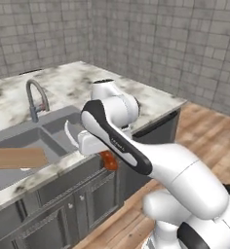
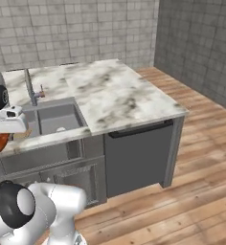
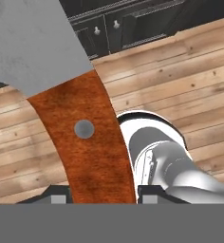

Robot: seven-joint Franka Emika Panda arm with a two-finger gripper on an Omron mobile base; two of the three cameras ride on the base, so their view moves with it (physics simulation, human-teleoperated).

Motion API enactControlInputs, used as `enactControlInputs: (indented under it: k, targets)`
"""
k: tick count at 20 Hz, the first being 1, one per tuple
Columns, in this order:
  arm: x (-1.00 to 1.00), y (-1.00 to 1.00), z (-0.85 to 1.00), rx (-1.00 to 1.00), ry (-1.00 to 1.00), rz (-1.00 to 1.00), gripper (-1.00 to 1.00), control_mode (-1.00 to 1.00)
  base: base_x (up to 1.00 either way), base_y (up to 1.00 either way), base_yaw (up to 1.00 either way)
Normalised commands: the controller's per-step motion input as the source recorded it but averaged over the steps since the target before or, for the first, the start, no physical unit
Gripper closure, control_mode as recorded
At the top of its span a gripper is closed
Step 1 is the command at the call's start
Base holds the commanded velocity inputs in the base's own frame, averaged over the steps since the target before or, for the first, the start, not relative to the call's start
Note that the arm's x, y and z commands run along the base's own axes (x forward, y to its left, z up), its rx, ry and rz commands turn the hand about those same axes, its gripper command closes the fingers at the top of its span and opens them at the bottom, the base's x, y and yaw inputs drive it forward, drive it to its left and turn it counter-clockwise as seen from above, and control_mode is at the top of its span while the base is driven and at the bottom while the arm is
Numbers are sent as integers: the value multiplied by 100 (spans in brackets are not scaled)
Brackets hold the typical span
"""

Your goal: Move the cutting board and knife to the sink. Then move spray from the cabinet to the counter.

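The knife (image 3: 80,128) is clamped in the jaws by its reddish-brown handle, which rises between the two fingertips in the hand view with the grey blade broadening above it toward the top left. In the left base view its blade (image 1: 69,132) curves up just left of the gripper (image 1: 95,146), while the handle end pokes out low at the near desk (image 1: 151,99) edge, so the long axis looks steeply tilted, blade uppermost and leaning toward the sink (image 1: 24,141), handle down toward the floor. The cutting board (image 1: 17,158) already lies across the near left part of the basin, flat, its long side running left to right. The step in hand seems to be carrying the knife over the sink and setting it down. To do it well, I would move the hand farther left and away from the desk edge until the whole knife is over the basin, lower it close to the bottom, tip it nearer to flat, and only then loosen the jaws, keeping the blade off the faucet (image 1: 36,97) and the board.
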Motion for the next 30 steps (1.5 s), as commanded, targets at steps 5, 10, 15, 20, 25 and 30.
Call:
enactControlInputs:
  k: [5, 10, 15, 20, 25, 30]
  targets:
    - [0, 0, 0, 0, 0, 0, 100, 100, 86, 0, 27]
    - [0, 0, 0, 0, 0, 0, 100, 100, 55, 0, 34]
    - [0, 0, 0, 0, 0, 0, 100, 100, 13, 3, 36]
    - [0, 0, 0, 0, 0, 0, 100, 100, 1, 1, 33]
    - [52, 0, -1, 8, 0, 13, 100, -100, 5, 0, 5]
    - [91, 0, -10, 8, 1, 6, 100, -100, 0, 0, 0]
